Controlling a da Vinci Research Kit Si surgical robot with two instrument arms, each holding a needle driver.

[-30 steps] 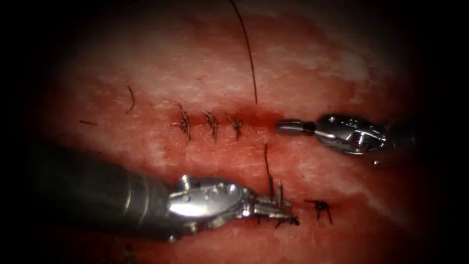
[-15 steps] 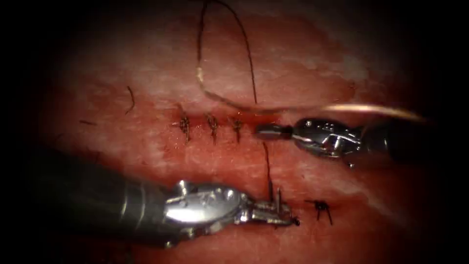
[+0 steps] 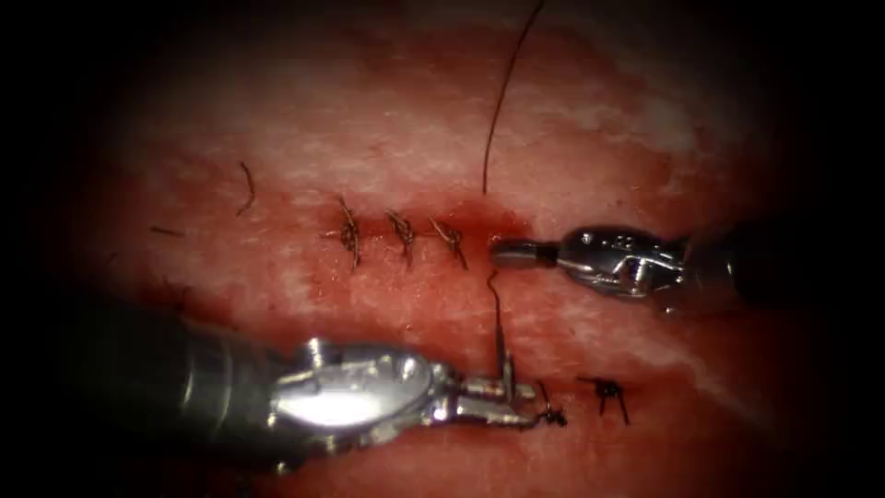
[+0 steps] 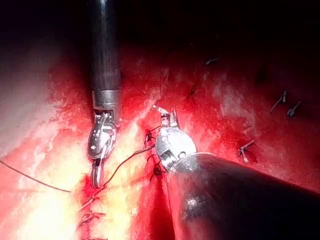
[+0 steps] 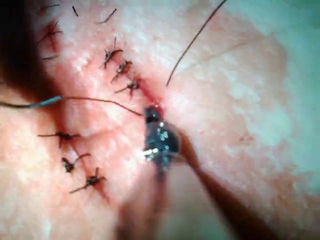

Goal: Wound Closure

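Note:
The cut [image 3: 479,226] runs across the tissue [image 3: 572,120], with three stitches [image 3: 403,236] on its left part. My right tool [image 3: 505,251] has its jaws shut and its tip at the cut's open right end; nothing shows between them. One strand of thread [image 3: 502,101] comes down from above into the tissue just above the cut. Another strand [image 3: 498,318] leaves the tissue below the cut and runs down to my left tool [image 3: 502,395], which is shut on the thread. The strand [image 4: 125,162] spans from the left tool [image 4: 167,114] to the tissue below the cut.
Red fluid pools around the cut's right end [image 3: 502,221]. Dark knots of an older row [image 3: 606,387] sit just right of the left tool's jaws. Short cut ends of thread [image 3: 247,189] lie on the tissue left of the stitches. More knots [image 5: 67,162] flank the right tool [image 5: 151,115].
The right tool moved left to the cut's right end. A loop of thread swept across and is gone; the upper strand now leans right. The left tool shifted slightly left, still holding the thread.

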